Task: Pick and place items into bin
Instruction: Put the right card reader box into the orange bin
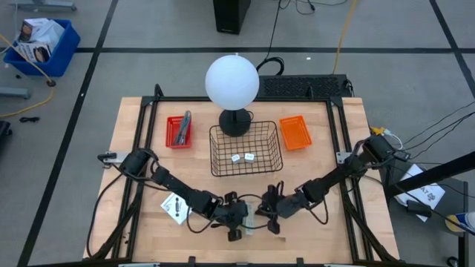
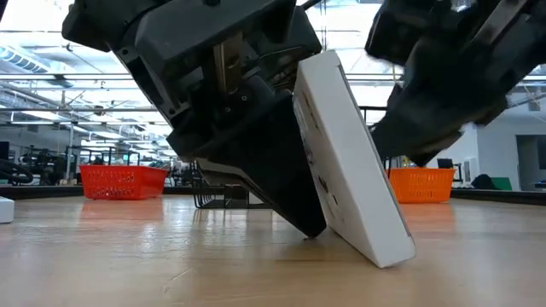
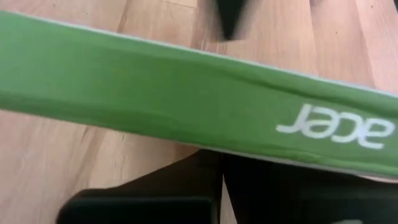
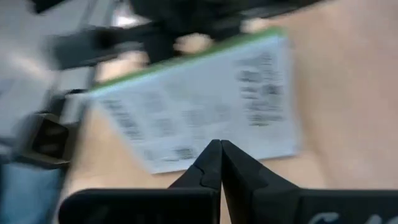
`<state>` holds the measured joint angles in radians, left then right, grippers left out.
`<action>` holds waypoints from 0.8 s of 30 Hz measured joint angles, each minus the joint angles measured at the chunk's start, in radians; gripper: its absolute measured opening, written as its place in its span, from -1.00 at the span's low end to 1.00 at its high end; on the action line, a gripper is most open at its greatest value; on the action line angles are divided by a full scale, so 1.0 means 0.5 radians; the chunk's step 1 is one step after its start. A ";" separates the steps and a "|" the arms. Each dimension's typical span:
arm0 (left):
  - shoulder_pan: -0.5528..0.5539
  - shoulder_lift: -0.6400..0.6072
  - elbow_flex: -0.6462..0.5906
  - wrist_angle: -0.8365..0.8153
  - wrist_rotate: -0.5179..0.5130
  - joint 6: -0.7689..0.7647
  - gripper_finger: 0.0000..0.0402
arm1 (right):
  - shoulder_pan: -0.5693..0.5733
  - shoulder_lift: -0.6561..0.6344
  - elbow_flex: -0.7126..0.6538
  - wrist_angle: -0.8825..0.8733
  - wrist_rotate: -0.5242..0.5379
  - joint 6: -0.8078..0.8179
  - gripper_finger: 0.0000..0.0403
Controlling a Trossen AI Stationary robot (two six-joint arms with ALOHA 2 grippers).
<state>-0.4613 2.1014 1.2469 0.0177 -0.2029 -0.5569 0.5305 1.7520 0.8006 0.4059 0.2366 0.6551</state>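
Observation:
A flat white box [image 2: 350, 162] with a green side [image 3: 186, 93] bearing white letters stands tilted near the table's front middle [image 1: 252, 221]. My two grippers are on either side of it. My left gripper [image 2: 300, 217] is shut and slants down behind the box. My right gripper [image 4: 219, 163] is shut and faces the box's printed white face [image 4: 205, 106]. Two small white items [image 1: 243, 157] lie in the wire basket [image 1: 215, 148]. A white card [image 1: 174, 208] lies flat by my left arm. My left gripper props the box with the outer side of its shut fingers [image 2: 281, 188], and the box's back [image 2: 314, 162] leans on them. The fingers slant down from the table's left. The box rests on its lower edge [image 2: 384, 256] on the table, tilted toward the fingers. My right gripper's shut fingertips [image 4: 211, 158] stand right at the box's printed face, slanting down from the table's right; I cannot tell whether they touch it.
A red bin [image 1: 178, 132] holding a grey tool [image 1: 185, 124] stands at the far left. An orange bin [image 1: 295, 132] stands at the far right. A white globe lamp [image 1: 232, 81] stands behind the basket. Bare wood lies toward the near edge.

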 joint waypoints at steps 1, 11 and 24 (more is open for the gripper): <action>0.001 0.000 0.000 0.000 0.000 -0.007 -0.88 | -0.002 0.003 -0.005 -0.010 0.019 0.004 -1.00; -0.002 -0.001 0.000 0.092 0.030 -0.010 -0.94 | 0.001 0.003 -0.006 -0.048 0.000 0.028 -1.00; -0.004 -0.017 0.001 0.154 0.094 -0.055 -0.84 | 0.003 0.005 -0.009 -0.058 -0.002 0.051 -1.00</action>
<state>-0.4633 2.0930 1.2472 0.0945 -0.1557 -0.5844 0.5320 1.7542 0.7959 0.3768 0.2356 0.6804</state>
